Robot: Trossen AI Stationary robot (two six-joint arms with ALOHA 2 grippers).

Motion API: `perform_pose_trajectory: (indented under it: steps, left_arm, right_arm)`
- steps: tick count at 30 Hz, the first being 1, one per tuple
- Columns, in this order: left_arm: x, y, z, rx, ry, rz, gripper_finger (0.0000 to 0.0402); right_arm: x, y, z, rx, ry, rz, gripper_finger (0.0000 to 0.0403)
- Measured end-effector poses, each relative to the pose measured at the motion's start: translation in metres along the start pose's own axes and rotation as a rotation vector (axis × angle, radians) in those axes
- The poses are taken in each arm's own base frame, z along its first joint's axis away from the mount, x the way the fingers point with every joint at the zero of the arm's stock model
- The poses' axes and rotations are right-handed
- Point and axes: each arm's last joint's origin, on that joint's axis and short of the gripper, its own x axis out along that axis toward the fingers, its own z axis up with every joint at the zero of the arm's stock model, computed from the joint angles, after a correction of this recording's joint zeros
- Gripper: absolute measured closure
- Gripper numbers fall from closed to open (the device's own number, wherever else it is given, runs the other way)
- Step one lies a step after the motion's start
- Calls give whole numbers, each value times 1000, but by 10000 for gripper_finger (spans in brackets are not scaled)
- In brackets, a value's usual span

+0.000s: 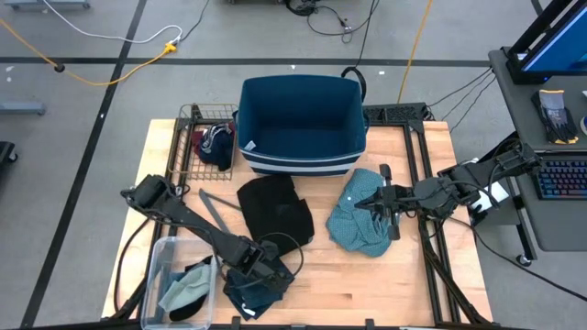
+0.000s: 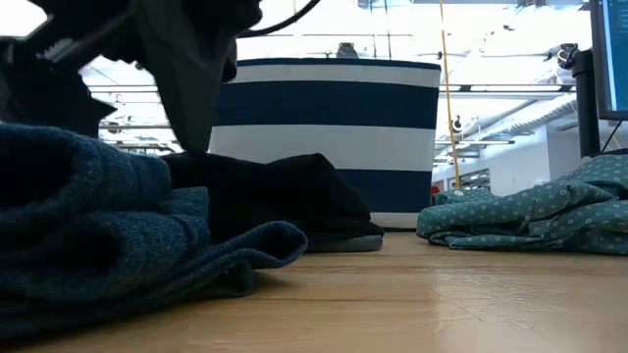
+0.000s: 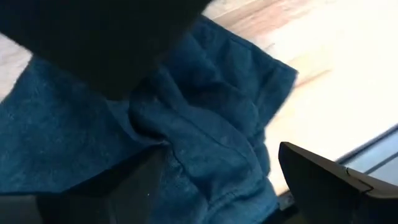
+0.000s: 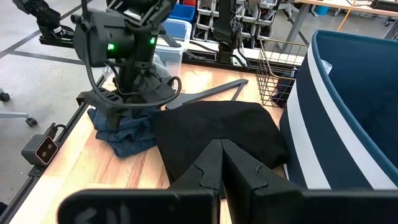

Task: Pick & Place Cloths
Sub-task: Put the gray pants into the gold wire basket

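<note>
left hand (image 1: 260,275) spread wide over the dark teal cloth (image 1: 246,291).

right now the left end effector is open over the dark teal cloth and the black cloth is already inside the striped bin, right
Not quite. The left end effector is open over the dark teal cloth, but the black cloth is not in the striped bin. It lies on the table just in front of the bin, and the high view shows the bin's inside holding nothing.
</note>
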Motion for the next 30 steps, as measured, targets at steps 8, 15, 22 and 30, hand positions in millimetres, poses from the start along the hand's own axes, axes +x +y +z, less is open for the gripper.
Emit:
perform_pose_trajectory:
  steps: [8, 15, 22, 30]
  left_arm:
    - [21, 4, 4, -13, 31, 58, 76]
    - [35, 7, 4, -21, 96, 105, 118]
    - [36, 9, 8, -1, 89, 118, 236]
    - [37, 8, 8, 84, 78, 108, 382]
  right_arm:
    - [0, 0, 0, 3, 0, 0, 403]
    - [0, 0, 0, 8, 0, 0, 403]
    - [0, 0, 0, 30, 0, 1, 403]
    - [0, 0, 0, 30, 0, -1, 403]
